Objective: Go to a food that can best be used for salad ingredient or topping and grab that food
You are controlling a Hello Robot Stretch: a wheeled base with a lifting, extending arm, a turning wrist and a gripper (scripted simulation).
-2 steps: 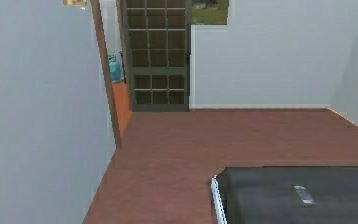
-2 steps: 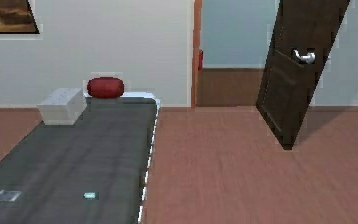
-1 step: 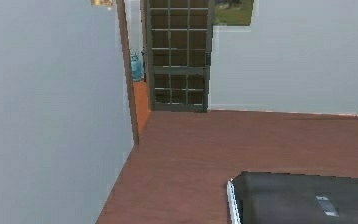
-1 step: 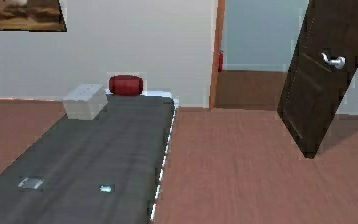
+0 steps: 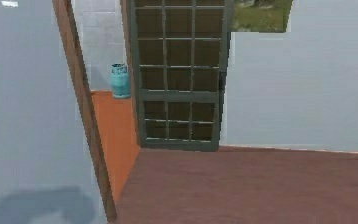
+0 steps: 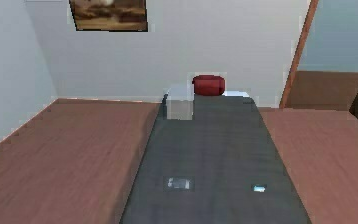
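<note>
One grey bed (image 6: 217, 140) is seen running to twelve o'clock, one red cushion (image 6: 208, 85) at its far end; open floor (image 6: 67, 150) is seen at nine. Where the food lies, and the state of the claw, cannot be told.

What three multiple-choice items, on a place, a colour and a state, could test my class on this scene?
1. Where does the teal canister stand? A on a shelf; B on the orange floor past the door frame; C on a chair.
2. What colour is the cushion at the bed's far end? A red; B yellow; C blue.
3. How does the gridded door stand? A shut; B open; C flat on the floor.
Answers: B, its base meets orange floor; A, it shows red; B, the room beyond shows beside it.
</note>
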